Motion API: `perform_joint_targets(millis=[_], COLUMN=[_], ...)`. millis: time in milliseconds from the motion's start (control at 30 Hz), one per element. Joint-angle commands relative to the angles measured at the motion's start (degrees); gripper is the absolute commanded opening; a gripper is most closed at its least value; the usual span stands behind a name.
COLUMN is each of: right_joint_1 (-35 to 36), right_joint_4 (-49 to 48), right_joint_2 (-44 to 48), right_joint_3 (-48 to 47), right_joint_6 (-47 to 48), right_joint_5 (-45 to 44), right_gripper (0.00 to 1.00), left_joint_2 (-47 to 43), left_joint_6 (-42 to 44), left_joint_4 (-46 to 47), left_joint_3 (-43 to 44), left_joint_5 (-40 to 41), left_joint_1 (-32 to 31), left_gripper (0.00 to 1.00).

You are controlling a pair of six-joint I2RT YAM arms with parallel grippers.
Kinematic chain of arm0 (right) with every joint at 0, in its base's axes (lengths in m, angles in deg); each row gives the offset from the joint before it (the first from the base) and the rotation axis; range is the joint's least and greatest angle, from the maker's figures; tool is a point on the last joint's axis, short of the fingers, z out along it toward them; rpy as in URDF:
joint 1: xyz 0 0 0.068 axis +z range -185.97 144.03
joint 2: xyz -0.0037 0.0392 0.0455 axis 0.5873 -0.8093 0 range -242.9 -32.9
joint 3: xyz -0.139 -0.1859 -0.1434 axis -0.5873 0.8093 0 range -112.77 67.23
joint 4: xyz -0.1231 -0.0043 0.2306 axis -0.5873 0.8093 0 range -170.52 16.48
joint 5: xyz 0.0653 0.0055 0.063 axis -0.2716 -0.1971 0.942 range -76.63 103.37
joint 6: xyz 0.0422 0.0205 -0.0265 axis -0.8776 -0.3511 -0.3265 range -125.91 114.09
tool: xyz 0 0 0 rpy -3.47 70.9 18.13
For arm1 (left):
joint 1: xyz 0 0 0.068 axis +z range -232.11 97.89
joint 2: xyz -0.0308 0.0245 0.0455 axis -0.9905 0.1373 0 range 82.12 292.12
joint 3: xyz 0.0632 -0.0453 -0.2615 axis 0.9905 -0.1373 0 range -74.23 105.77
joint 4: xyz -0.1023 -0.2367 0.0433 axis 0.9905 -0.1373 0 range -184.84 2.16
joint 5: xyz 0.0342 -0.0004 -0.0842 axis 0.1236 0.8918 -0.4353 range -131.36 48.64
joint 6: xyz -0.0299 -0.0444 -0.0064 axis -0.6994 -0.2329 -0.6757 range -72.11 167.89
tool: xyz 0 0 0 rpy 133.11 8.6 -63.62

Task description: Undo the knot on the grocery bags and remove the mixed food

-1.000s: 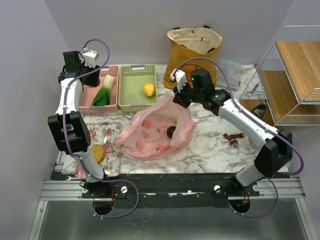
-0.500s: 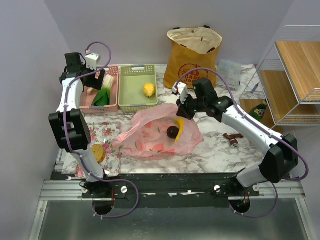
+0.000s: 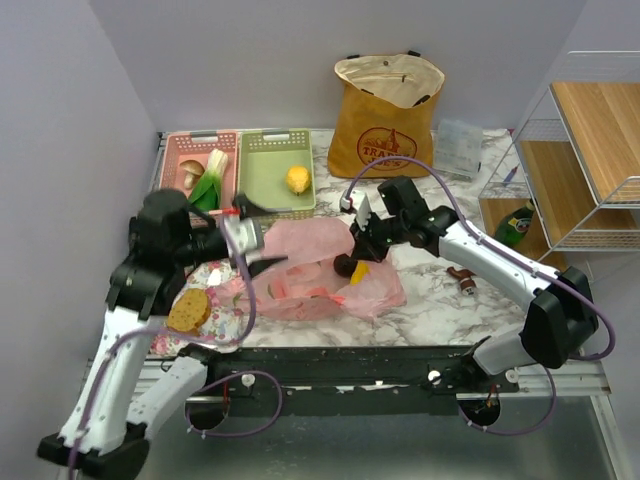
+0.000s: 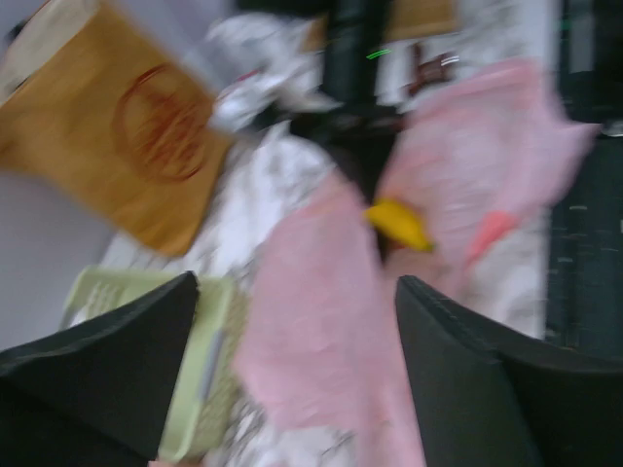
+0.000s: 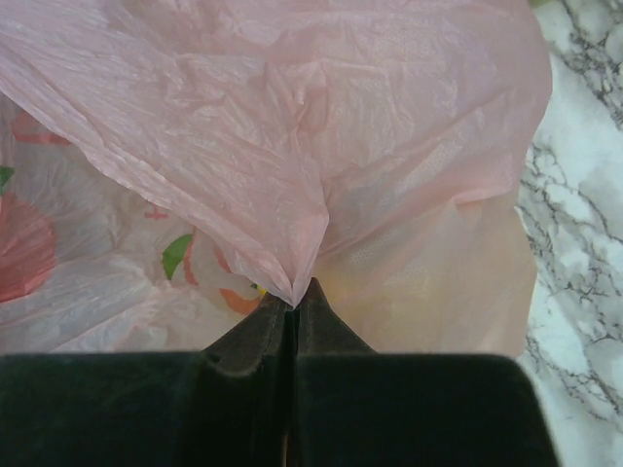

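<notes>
The pink plastic bag [image 3: 320, 265] lies open in the middle of the marble table. My right gripper [image 3: 362, 240] is shut on a pinch of the bag's film [image 5: 292, 282] at its right rim. A dark round fruit [image 3: 343, 266] and a banana [image 3: 359, 273] lie in the bag; the banana [image 4: 397, 223] also shows in the blurred left wrist view. My left gripper [image 3: 262, 235] is open and empty at the bag's left edge. A leek [image 3: 207, 182] and a mushroom [image 3: 191, 170] lie in the pink basket [image 3: 175, 145]. A lemon [image 3: 297, 179] lies in the green basket [image 3: 262, 165]. The yellow tote [image 3: 386, 115] stands at the back.
A bread slice [image 3: 187, 310] lies on a floral cloth [image 3: 222, 290] at the front left. A small brown object [image 3: 466, 277] lies right of the bag. A wire shelf [image 3: 580, 150] stands at the right with a green bottle [image 3: 513, 226] under it.
My left arm has swung from over the pink basket up and across to the bag's left edge. My right gripper has moved down and forward with the bag's rim, flattening the bag.
</notes>
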Motion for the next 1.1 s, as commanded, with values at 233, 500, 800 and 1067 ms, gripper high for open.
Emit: perform_joint_targets(millis=[233, 500, 800, 1067], right_joint_1=[0.3, 0.3, 0.3, 0.3], right_joint_4=[12.7, 20.0, 23.3, 17.1], right_joint_2=[3.9, 7.7, 6.6, 8.3], right_joint_3=[-3.4, -3.0, -3.8, 0.1], right_joint_6=[0.3, 2.1, 1.8, 1.0], right_joint_5=[-3.2, -10.9, -12.2, -11.2], right_gripper=[0.85, 0.98, 1.0, 0.91], left_joint_2=[-3.0, 4.1, 11.4, -8.4], left_joint_6=[7.2, 8.8, 10.0, -1.8], left_joint_4=[0.8, 8.1, 12.5, 14.1], left_joint_3=[-20.9, -29.3, -30.8, -24.8], left_joint_5=[23.6, 29.6, 27.0, 15.7], left_joint_1=[-42.3, -52.3, -58.9, -50.2], left_gripper=[0.46, 0.46, 0.51, 0.68])
